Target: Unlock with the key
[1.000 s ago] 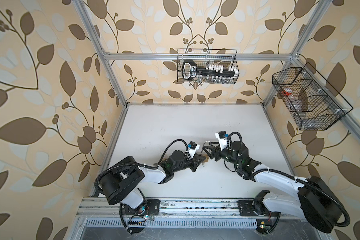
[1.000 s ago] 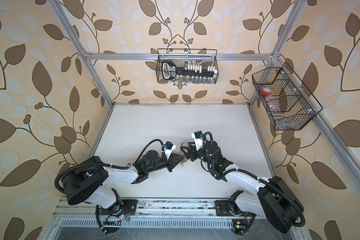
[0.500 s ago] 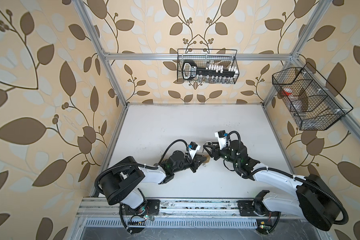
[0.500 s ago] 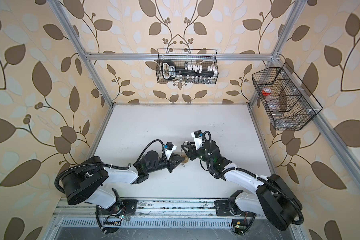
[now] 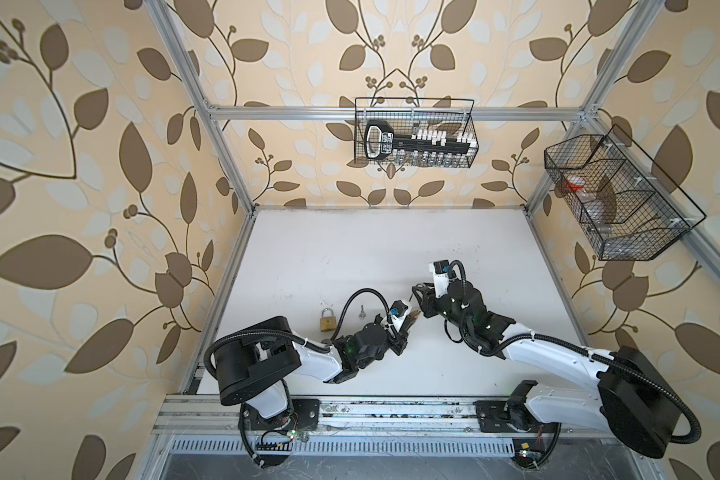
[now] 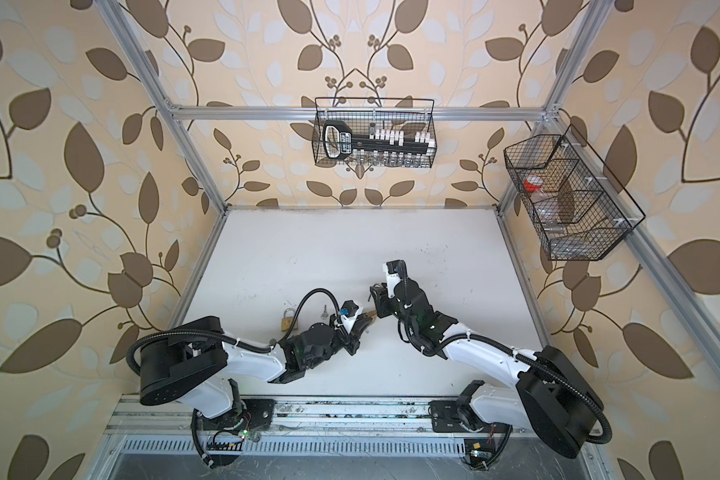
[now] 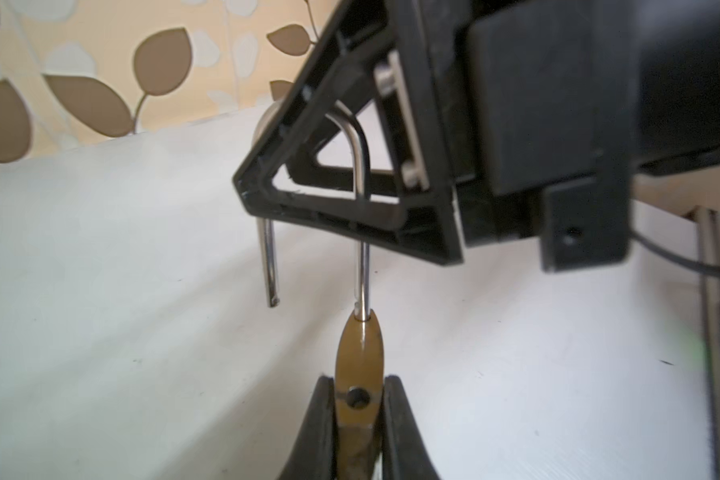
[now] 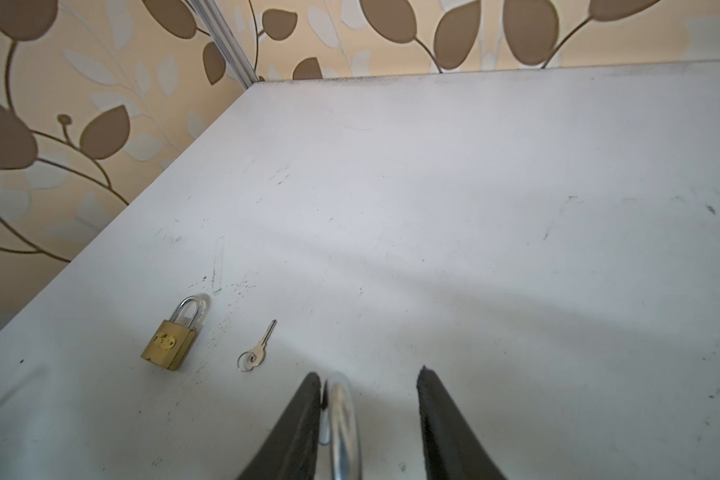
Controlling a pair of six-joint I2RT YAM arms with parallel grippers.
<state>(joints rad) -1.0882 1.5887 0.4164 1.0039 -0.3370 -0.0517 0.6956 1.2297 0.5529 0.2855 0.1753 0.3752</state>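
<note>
Padlock [image 7: 360,345] clamped in left gripper [image 7: 358,380] for steadying, shackle [image 7: 362,274] free at one end. Right gripper [image 8: 368,372] jaws set apart round shackle, unclamped. Key [image 5: 362,312], second padlock [image 5: 327,322] parked at nine o'clock of grippers.

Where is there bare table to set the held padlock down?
The far half of the table, up to the back wall, is bare; so is the strip right of the right arm. Crowded: near left, around the second padlock, the key and the left arm.
</note>
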